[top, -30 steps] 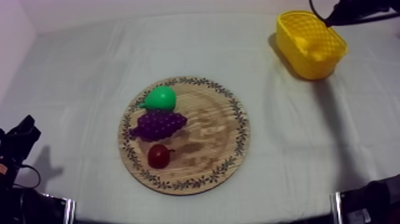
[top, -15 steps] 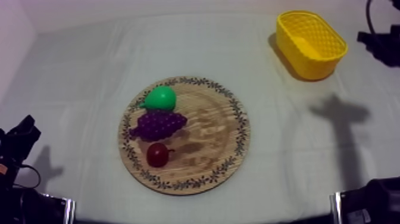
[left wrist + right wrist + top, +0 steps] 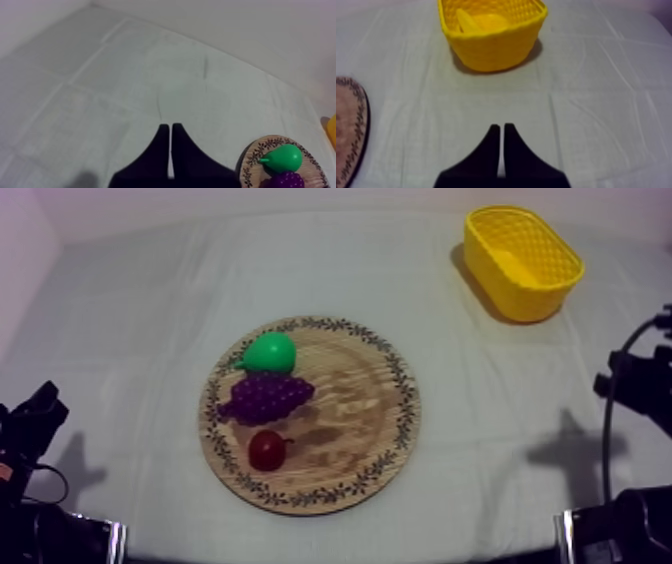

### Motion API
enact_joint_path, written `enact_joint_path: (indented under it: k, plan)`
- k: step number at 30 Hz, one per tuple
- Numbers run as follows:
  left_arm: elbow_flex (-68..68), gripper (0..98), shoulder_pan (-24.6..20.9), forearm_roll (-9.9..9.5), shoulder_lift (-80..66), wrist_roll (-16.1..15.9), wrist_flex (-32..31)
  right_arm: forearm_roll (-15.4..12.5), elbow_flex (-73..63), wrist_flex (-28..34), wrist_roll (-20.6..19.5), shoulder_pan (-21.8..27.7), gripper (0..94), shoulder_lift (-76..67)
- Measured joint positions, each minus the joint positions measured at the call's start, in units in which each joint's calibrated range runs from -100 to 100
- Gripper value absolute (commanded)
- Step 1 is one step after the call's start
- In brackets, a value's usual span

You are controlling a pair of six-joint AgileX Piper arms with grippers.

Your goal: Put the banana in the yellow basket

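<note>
Right wrist view: yellow banana (image 3: 475, 22) in basket (image 3: 497, 51)

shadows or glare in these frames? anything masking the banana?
Top view: even light, no glare; basket shadows the cloth on its board side; grapes cast a faint shadow on the board. Right wrist view: banana is yellow on yellow inside the basket, low contrast; dark shadow at the basket's base.

**Desk: one board, one basket**

The desk (image 3: 130, 308) lies under a creased grey-white cloth (image 3: 470, 438). A round wooden board (image 3: 370, 403) with a patterned rim rests mid-desk, somewhat toward the near edge. A yellow basket (image 3: 512, 293) stands by the far right corner, well apart from it.
</note>
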Motion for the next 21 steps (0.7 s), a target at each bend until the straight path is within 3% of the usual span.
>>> enact_joint_path:
  k: [4,9,15,21]
  plan:
    - [0.0,0.1,0.0,0.0,0.0,0.0,0.0,-1.64,5.04,4.28,2.41,1.65,0.7,-9.26]
    - [0.0,0.1,0.0,0.0,0.0,0.0,0.0,0.32,6.98,8.68,1.83,2.76,0.7,-18.0]
    - [0.0,0.1,0.0,0.0,0.0,0.0,0.0,0.8,7.22,8.8,-0.34,3.54,0.7,-21.05]
    - [0.0,0.1,0.0,0.0,0.0,0.0,0.0,0.92,7.28,8.99,3.72,3.72,0.7,-21.13]
